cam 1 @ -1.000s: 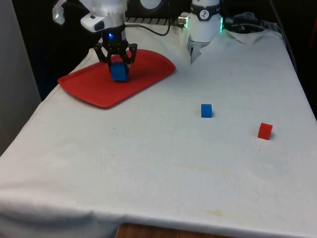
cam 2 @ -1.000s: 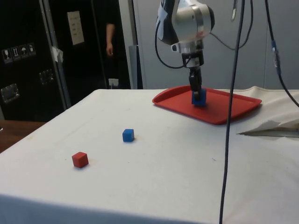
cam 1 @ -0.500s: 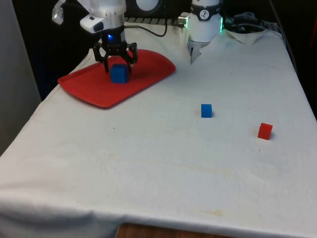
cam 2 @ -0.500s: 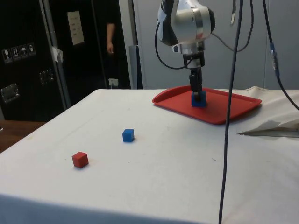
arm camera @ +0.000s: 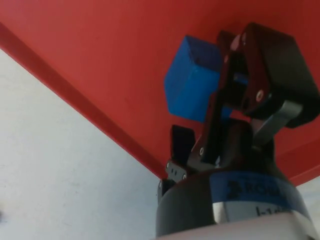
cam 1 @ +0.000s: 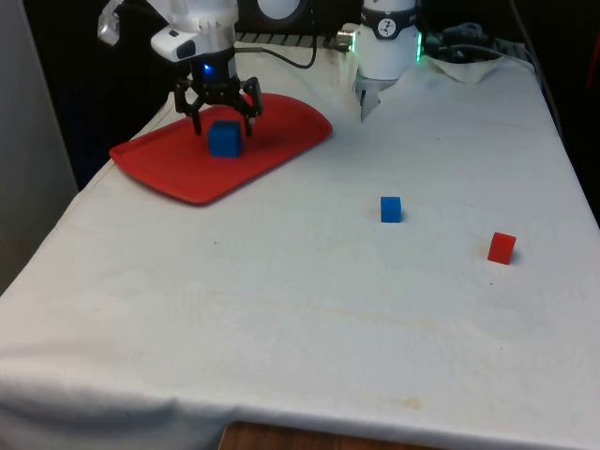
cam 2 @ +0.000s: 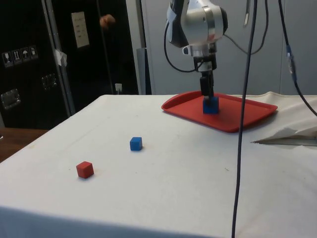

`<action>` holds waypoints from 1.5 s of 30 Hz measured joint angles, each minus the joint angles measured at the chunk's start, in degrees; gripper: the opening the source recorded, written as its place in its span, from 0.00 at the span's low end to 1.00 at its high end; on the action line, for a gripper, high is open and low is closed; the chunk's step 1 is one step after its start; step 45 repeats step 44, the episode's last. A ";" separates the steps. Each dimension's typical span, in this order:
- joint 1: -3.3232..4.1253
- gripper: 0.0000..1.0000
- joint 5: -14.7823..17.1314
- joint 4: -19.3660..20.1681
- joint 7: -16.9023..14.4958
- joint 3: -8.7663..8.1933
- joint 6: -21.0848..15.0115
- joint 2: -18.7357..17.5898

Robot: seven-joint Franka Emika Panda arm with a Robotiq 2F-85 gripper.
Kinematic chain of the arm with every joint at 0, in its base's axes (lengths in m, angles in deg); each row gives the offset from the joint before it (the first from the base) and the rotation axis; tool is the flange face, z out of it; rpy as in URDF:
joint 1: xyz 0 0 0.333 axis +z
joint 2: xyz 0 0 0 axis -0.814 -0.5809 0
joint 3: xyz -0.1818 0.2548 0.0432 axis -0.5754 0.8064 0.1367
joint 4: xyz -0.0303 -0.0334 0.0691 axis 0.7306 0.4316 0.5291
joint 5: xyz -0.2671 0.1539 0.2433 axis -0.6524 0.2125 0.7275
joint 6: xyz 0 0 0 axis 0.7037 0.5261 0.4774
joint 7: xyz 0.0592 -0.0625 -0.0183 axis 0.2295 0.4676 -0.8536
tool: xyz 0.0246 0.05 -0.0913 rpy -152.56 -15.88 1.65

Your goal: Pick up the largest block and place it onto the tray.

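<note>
The largest block, a blue cube, rests on the red tray at the front view's far left. My gripper hovers just over it, open, its fingers spread to either side of the cube's top and apart from it. From the side, the gripper hangs directly above the blue cube on the tray. In the wrist view the blue cube lies on the tray's red floor between my spread fingers.
A small blue cube and a small red cube lie on the white cloth towards the front view's right. A black cable hangs down in the side view. A person's hand shows in the dark doorway behind.
My gripper opened and let go of the blue cube, then rose a little. The cube stays on the tray. The person in the doorway has moved.
</note>
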 measured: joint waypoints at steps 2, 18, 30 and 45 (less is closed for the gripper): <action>0.34 1.00 -0.11 -0.06 -0.11 -0.63 0.17 0.40; 2.52 1.00 -2.35 -2.35 0.52 -3.09 2.12 3.27; 3.84 1.00 -2.35 -5.79 1.72 -4.30 4.53 3.27; 5.04 1.00 -2.86 -9.80 4.01 -4.98 6.82 3.27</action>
